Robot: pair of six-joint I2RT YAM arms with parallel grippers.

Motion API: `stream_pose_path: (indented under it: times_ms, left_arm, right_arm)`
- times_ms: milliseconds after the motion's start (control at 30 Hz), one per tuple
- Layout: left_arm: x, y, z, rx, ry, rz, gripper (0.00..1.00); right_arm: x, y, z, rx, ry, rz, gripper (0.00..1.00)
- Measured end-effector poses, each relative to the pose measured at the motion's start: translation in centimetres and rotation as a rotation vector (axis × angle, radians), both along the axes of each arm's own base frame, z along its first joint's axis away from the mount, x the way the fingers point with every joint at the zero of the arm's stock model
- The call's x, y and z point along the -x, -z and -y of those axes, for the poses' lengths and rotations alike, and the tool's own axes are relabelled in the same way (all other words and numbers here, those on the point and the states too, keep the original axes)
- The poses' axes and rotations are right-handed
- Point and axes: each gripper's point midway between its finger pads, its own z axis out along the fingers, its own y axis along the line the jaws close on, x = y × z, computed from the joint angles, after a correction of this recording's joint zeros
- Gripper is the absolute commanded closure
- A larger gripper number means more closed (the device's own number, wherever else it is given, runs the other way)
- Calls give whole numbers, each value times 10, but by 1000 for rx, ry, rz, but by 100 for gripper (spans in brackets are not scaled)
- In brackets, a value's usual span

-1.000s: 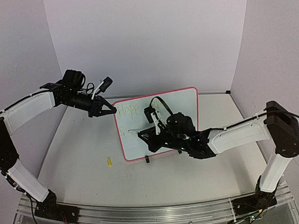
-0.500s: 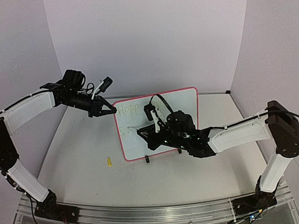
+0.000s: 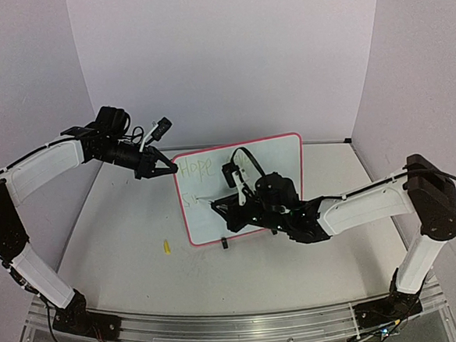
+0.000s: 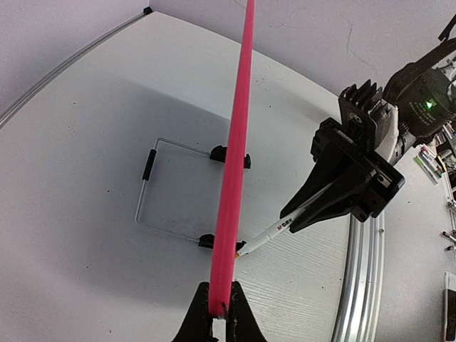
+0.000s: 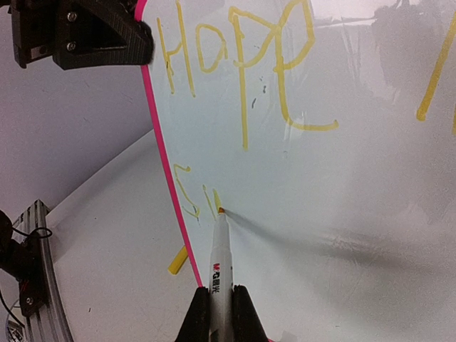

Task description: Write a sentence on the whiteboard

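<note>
Here, in the left wrist view, we see the whiteboard (image 4: 239, 142) edge-on, standing upright on the surface (image 4: 85, 142). The left end effector (image 4: 219, 317) is closed on its pink frame at the near edge. Opposite, the right end effector (image 4: 296, 214) is closed on a marker (image 4: 267, 234) that slants down to the board's face.

In the right wrist view, the sentence (image 5: 242, 64) reads "Hope" on the top line. A second line is just begun, an "S" and two short strokes, and the marker tip touches the board at the second stroke. We judge the writing to be at an early stage. To do it well, we would keep the tip pressed lightly and evenly, since the yellow strokes are faint. We would also keep letters level under "Hope" while the left arm braces the frame against the push.

From above, the board stands mid-surface between the arms, and a small yellow cap (image 3: 166, 246) lies near its left foot. Compared with a second ago, the right arm has barely shifted and the second line seems one stroke longer. The left arm and board have not moved.
</note>
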Motion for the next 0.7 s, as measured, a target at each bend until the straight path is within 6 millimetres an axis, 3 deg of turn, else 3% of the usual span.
stream_pose_path:
  times_ms: [700]
  left_arm:
    - [0, 0, 0, 0, 0, 0, 100]
  right_arm:
    - [2, 9, 3, 13, 5, -21, 100]
